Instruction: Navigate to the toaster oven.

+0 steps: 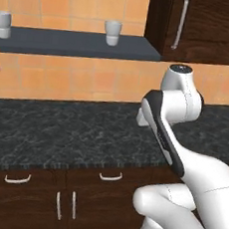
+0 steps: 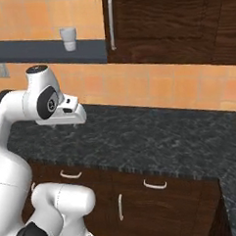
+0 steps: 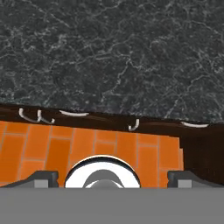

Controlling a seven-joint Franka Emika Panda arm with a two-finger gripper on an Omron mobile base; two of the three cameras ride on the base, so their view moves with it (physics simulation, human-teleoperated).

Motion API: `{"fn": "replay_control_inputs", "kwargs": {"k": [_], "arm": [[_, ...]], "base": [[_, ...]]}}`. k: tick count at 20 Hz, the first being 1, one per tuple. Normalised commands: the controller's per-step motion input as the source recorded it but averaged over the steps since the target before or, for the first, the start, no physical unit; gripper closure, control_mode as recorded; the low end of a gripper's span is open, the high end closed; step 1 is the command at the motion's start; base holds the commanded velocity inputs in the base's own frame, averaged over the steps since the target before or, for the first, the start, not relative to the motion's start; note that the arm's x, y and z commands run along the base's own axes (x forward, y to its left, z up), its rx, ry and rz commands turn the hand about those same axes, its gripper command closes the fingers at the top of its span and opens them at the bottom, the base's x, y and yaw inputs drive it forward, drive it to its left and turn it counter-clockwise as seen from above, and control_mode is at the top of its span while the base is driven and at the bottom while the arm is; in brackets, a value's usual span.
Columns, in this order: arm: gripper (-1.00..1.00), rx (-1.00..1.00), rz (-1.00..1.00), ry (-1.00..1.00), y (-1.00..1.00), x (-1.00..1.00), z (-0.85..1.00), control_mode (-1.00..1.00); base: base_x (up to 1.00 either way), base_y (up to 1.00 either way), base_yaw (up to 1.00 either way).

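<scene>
At 9 to 11 o'clock in the left base view, two small white cups (image 1: 112,32) stand on the dark wall shelf (image 1: 69,42); whether they hold anything cannot be told. The white arm is folded high over the black speckled stone counter (image 1: 59,131), probably to travel safely. The gripper (image 3: 109,180) has its jaws apart, holding nothing, and the toaster oven is not yet reached, so I judge more driving is needed.

A dark marbled countertop (image 1: 59,131) runs over dark wood base cabinets (image 1: 37,198) with pale curved handles, backed by an orange tiled wall (image 1: 80,78) — above it a slate-grey shelf (image 1: 79,43) carries two white cups (image 1: 112,32), beside a dark wood wall cabinet (image 2: 169,24).
</scene>
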Motion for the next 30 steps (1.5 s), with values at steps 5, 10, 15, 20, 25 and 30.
{"fn": "replay_control_inputs", "kwargs": {"k": [5, 10, 15, 20, 25, 30], "arm": [[-1.00, 0.00, 0.00, 0.00, 0.00, 0.00, 0.00, 1.00], [-1.00, 0.00, 0.00, 0.00, 0.00, 0.00, 0.00, 1.00], [-1.00, 0.00, 0.00, 0.00, 0.00, 0.00, 0.00, 1.00], [-1.00, 0.00, 0.00, 0.00, 0.00, 0.00, 0.00, 1.00], [-1.00, 0.00, 0.00, 0.00, 0.00, 0.00, 0.00, 1.00], [-1.00, 0.00, 0.00, 0.00, 0.00, 0.00, 0.00, 1.00]], "base": [[0.00, 0.64, 0.65], [0.06, 0.49, 0.82], [0.24, 0.60, 0.74], [0.37, 0.56, 0.68], [0.51, 0.44, 0.62], [0.73, 0.38, 0.61]]}}
